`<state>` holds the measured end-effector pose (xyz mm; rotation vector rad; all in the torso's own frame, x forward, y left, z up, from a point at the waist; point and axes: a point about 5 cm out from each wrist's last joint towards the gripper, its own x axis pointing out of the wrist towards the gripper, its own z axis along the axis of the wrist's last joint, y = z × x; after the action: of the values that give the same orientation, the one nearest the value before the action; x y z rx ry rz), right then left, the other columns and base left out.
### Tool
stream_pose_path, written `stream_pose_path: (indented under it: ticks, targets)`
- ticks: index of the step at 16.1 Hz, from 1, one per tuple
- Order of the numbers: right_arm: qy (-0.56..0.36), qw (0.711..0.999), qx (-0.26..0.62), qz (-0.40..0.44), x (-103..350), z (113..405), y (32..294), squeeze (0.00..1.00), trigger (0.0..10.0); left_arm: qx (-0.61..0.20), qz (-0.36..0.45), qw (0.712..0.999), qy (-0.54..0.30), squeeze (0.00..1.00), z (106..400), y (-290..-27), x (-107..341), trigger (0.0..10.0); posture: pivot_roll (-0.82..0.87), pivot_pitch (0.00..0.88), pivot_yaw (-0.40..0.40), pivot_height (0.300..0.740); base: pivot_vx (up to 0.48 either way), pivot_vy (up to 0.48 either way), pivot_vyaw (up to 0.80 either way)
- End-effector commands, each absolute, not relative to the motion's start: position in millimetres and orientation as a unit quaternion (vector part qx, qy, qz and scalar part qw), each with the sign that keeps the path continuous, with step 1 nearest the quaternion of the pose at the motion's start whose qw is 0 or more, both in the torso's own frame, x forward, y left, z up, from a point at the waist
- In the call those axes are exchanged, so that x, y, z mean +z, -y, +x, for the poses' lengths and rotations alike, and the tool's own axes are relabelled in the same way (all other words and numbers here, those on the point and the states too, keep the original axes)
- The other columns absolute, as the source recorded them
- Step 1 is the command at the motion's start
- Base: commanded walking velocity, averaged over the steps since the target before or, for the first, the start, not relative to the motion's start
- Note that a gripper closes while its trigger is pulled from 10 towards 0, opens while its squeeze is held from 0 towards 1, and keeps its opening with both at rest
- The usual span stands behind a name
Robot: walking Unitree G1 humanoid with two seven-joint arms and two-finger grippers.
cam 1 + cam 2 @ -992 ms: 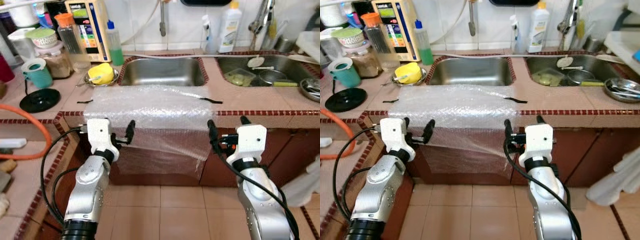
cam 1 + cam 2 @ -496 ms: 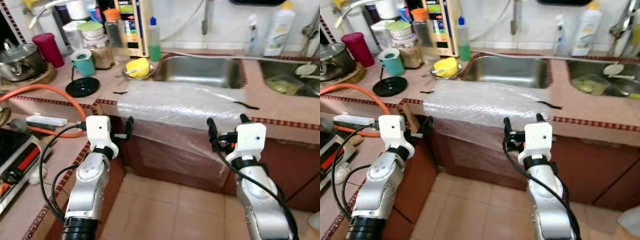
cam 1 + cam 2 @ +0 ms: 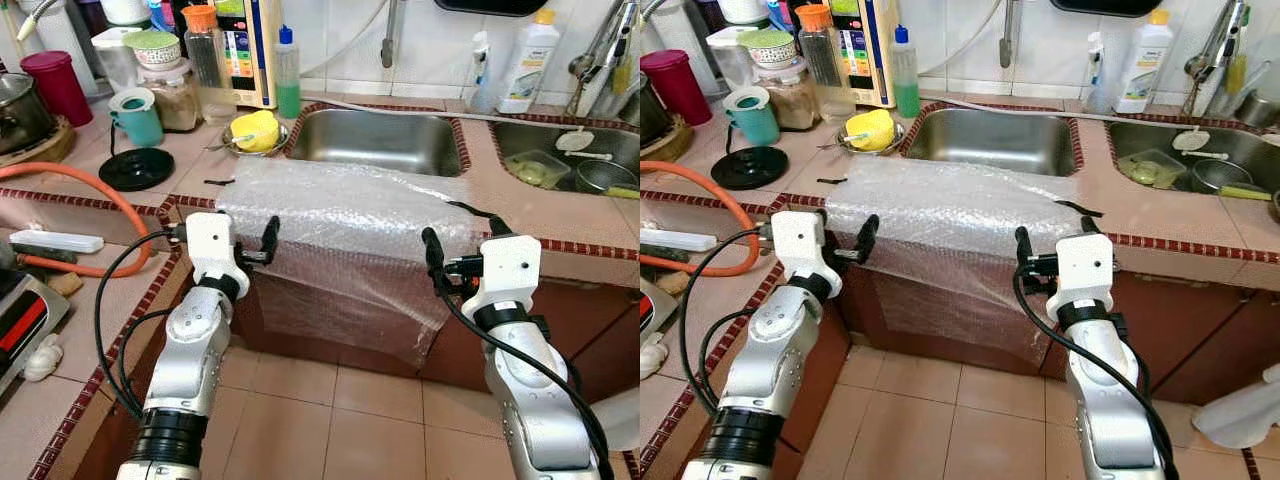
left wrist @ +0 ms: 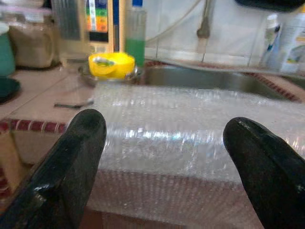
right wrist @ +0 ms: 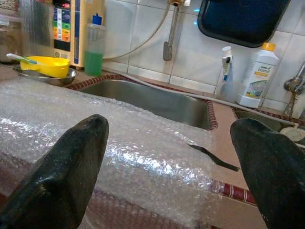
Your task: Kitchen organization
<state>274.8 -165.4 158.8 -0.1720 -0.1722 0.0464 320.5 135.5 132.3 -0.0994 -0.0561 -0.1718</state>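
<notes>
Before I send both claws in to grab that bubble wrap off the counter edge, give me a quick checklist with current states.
1. Left claw open: ok, fingers spread wide in its wrist view.
2. Right claw open: ok, likewise spread.
3. Both claws short of the bubble wrap: ok, neither touches it yet.
4. Wrap free to lift: cannot tell; dark strips at its left and right corners may be tape.
5. Sheet's front hangs over the counter edge, reachable: ok.
6. Nearby clutter: ok, yellow bowl sits behind the sheet, apart from it.

We saw a tiled counter (image 3: pixel 560 215) carrying bubble wrap (image 3: pixel 345 205) draped over its edge, beside a black lid (image 3: pixel 136 170).
</notes>
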Motion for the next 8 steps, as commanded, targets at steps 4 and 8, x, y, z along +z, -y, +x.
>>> stream_pose_path:
  ticks: [4,8]
  targets:
    - [0.092,0.993,-0.01,-0.073,160.0,275.0,170.5,0.0,10.0,-0.096,-0.063,0.993,0.001,0.0,310.7,-131.6,117.5,10.0,-0.02,0.0,0.077,0.74,0.0,0.0,0.0]
    - [0.083,0.994,-0.014,-0.069,159.1,273.4,176.0,0.0,10.0,-0.118,-0.069,0.991,0.015,0.0,320.9,-116.1,128.4,10.0,-0.05,0.0,0.076,0.74,0.0,0.0,-0.2]
